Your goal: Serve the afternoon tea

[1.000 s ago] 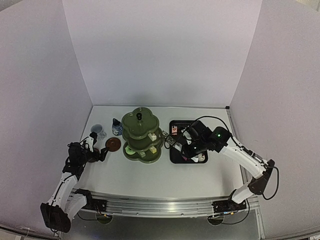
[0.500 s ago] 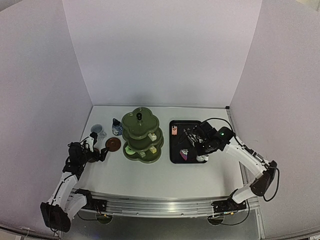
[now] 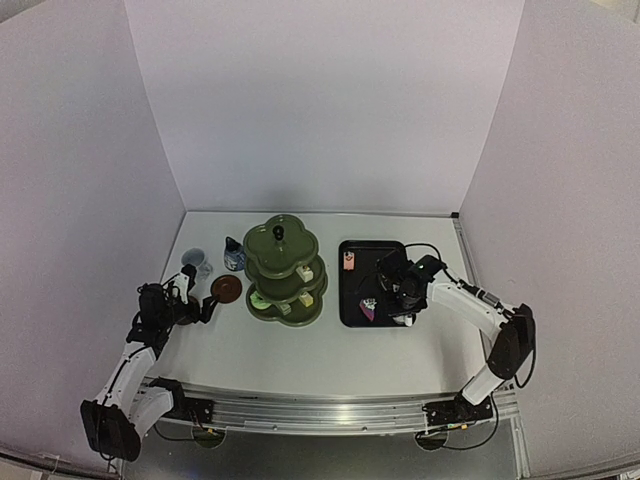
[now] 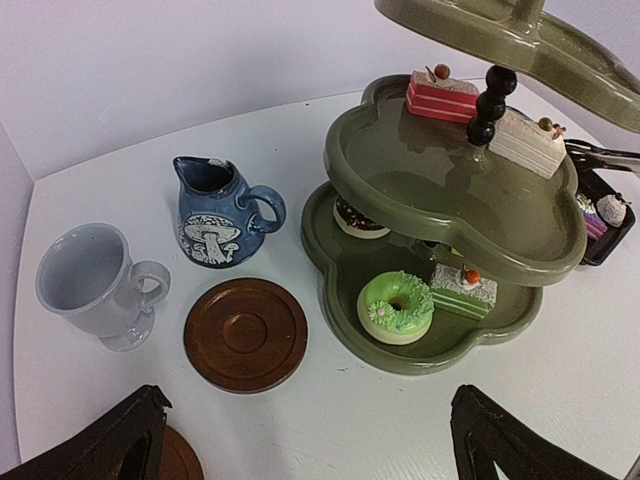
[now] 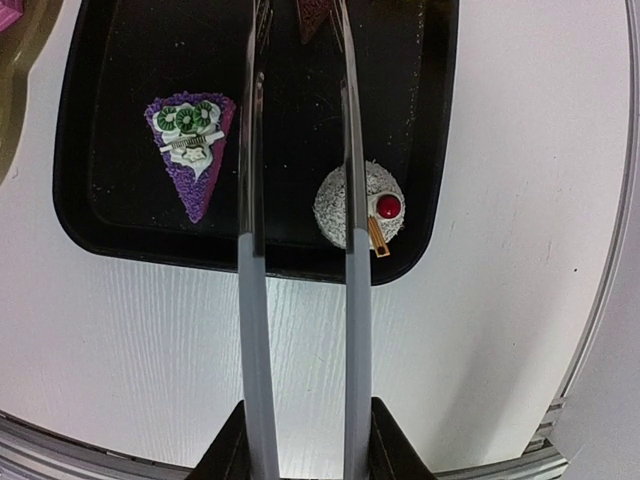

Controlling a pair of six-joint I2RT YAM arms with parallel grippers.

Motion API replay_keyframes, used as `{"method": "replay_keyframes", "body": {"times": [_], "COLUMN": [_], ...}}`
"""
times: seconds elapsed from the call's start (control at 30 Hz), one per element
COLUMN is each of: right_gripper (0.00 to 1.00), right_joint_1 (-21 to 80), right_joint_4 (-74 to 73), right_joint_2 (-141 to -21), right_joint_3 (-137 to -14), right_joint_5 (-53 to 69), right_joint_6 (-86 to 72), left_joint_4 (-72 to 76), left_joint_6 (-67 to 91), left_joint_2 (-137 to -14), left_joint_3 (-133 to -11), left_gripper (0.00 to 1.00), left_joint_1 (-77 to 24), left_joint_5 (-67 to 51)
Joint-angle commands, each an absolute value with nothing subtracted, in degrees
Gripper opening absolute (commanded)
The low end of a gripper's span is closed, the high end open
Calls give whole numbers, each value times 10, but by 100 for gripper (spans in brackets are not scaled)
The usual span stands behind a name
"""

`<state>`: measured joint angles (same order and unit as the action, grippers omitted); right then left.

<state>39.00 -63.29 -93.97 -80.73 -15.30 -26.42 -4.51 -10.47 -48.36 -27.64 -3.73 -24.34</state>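
While the left gripper (image 4: pixel 308 405) is idling with its jaws spread as wide as they go and nothing between them, the right arm is drawing back from the dark green stand (image 3: pixel 283 270) to the black tray (image 5: pixel 110 80) at the stand's 3 o'clock. A second ago the metal tongs (image 5: pixel 300 250) were reaching toward the stand's 3 o'clock edge. Now they are hanging over the tray's near end.

The right gripper (image 5: pixel 305 445) is pinching the tongs' handles only lightly, so the two blades are standing apart with nothing caught between them. I am reading this as one delivery finished and the next pick beginning.

Several cakes are waiting on the tray. A purple wedge (image 5: pixel 190 150) is lying at 9 o'clock of the blades, clear of them. A white ball (image 5: pixel 372 205) topped with a red cherry is sitting at 3 o'clock, its edge passing under the right blade.

On the stand, a pink slice (image 4: pixel 440 95) and a cream slice (image 4: pixel 525 142) are sitting on the middle tier, and a green doughnut (image 4: pixel 396 305) is resting on the lowest.

At the stand's 9 o'clock, the white mug (image 4: pixel 90 280) is standing just beside a brown coaster (image 4: pixel 245 333), not on it, with the blue-and-white pot (image 4: pixel 215 215) at the coaster's 12 o'clock. The drink side is therefore looking unserved.
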Motion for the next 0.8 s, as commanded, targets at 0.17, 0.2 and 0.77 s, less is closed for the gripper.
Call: {"method": "replay_keyframes", "body": {"times": [0.17,0.2,0.77], "right_gripper": [31,31,0], "right_joint_1": [388,388,353], "right_joint_4": [-622,-620,-559], "right_joint_2": [-946,-951,-1006], "right_joint_3": [-790,-791,-815], "right_joint_5": [-157,-156,-178], "right_joint_6": [-299,-296,-268], "left_joint_4": [-21,-18,-15], "left_joint_6": [-105,-105,-100], "left_joint_2": [-499,-501,-503], "left_joint_3": [-293,-293,-293], "left_gripper": [99,99,100], "left_joint_1": [-39,-39,-40], "left_joint_5": [-247,-247,-242]}}
